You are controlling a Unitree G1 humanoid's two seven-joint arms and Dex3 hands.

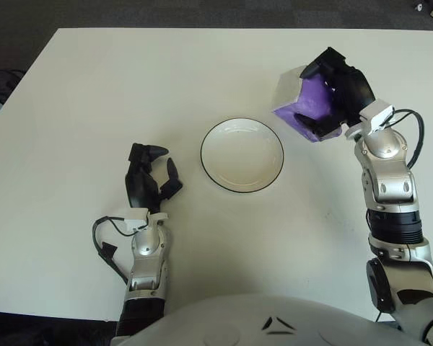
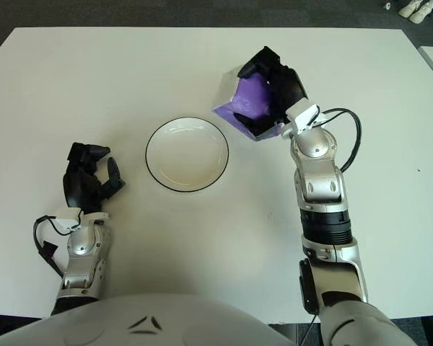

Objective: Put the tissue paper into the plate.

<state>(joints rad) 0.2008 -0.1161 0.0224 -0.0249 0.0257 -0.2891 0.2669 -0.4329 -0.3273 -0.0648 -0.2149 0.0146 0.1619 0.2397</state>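
Left of the plate: my left hand shows over the white bench, fingers loosely curled, holding nothing. Idle. No hazard from it unless I swing it toward the plate by mistake.

Centre: the plate is white with a dark rim, flat on the bench, nothing in it. It looks light and unanchored, so I judge that any knock from a descending hand or pack would skid it.

Right of the plate, and beyond its far-right edge: my right hand is closed around the tissue paper, a purple pack with pale faces, lifted clear of the bench and tilted. Black fingers wrap over the top and near side; a corner sticks out toward the plate.

Risks as I read them:
- The pack is not over the plate. Release here lands it on the bench beside the rim.
- The grip sits on one end of a soft pack; a fast sweep toward the plate could let it pivot or slip out early.
- The tilt means the low corner meets the dish first. It could catch the rim and tip the pack outward, or shove the plate.
- The pack looks large against the dish, so off-centre placement may leave it hanging over the rim.
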